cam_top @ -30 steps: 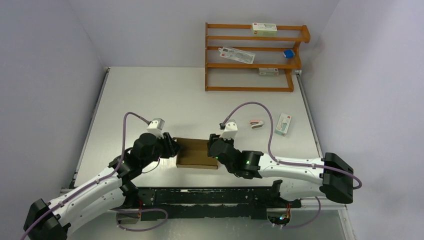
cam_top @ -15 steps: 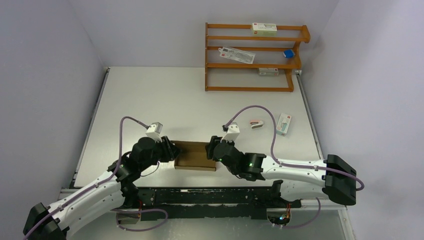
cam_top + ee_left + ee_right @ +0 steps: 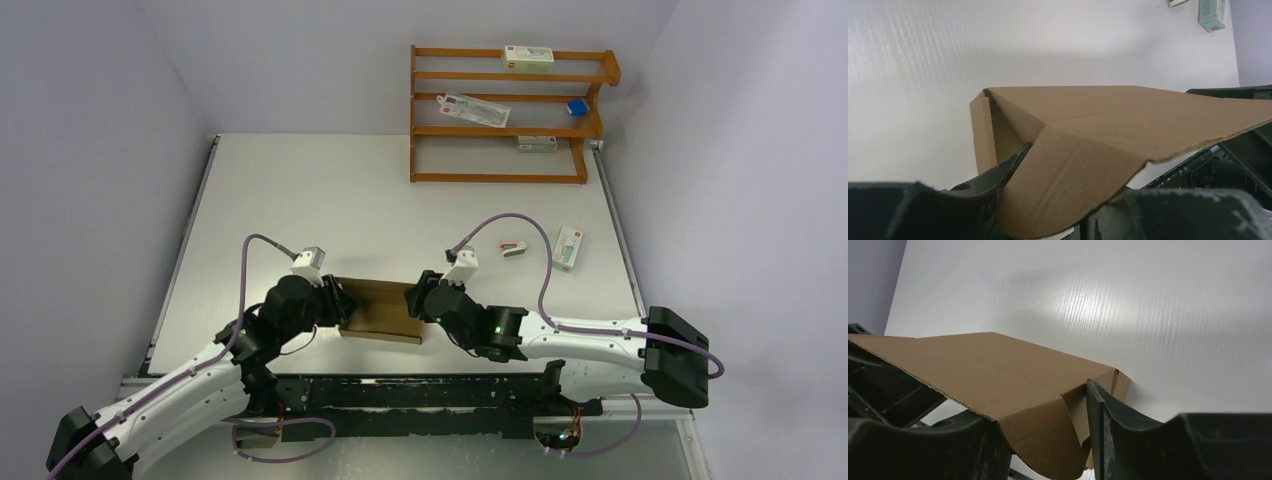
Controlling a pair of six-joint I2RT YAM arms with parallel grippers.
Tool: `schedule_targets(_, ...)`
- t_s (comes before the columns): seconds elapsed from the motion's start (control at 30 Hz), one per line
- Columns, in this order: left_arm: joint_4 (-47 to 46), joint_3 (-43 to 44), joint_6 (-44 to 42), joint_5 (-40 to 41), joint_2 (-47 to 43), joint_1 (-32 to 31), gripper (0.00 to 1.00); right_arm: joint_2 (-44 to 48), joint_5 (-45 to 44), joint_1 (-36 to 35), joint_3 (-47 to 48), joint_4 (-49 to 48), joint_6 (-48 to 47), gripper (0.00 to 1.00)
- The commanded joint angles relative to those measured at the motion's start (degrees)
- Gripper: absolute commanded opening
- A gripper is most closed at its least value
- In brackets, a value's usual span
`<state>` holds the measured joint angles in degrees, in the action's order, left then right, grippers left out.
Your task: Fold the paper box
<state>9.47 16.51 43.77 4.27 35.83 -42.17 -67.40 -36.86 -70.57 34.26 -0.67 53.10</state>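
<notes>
Matt, unprinted cardboard paper box (image 3: 1128, 130)

Lilac walls (image 3: 90, 150), white table (image 3: 300, 200), wooden rack (image 3: 497, 178)

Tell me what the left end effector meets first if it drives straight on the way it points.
The paper box itself: the left end effector grips its end flap. Beyond that, probably the right end effector at the box's other end, though depth is unclear.

Paper box (image 3: 380, 312) ends hid by L gripper (image 3: 343, 308), R gripper (image 3: 414, 302).
</notes>
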Motion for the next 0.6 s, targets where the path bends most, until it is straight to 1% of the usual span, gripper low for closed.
schedule_targets(0.0,0.7,2.1,-1.8,-1.0,1.0,-0.6,0.38,-1.8,-1.6,-0.8,5.1,0.1,-1.1,0.47)
schedule_targets(0.07,0.9,2.7,-2.5,-0.6,1.6,-0.6,0.38,-3.4,-3.5,-0.8,7.5,2.8,-3.9,0.43)
schedule_targets(0.23,0.4,4.8,-4.1,-0.1,3.4,-0.6,0.35,-6.3,-9.2,-0.3,12.3,7.1,-9.8,0.39)
schedule_targets(0.4,-3.1,6.0,-4.8,-2.0,6.7,-0.6,0.33,-7.1,-8.5,2.7,11.8,3.5,-11.0,0.38)
schedule_targets(0.57,-5.6,6.5,-4.7,-2.6,8.6,-0.7,0.32,-8.3,-6.4,5.9,11.0,1.1,-8.0,0.38)
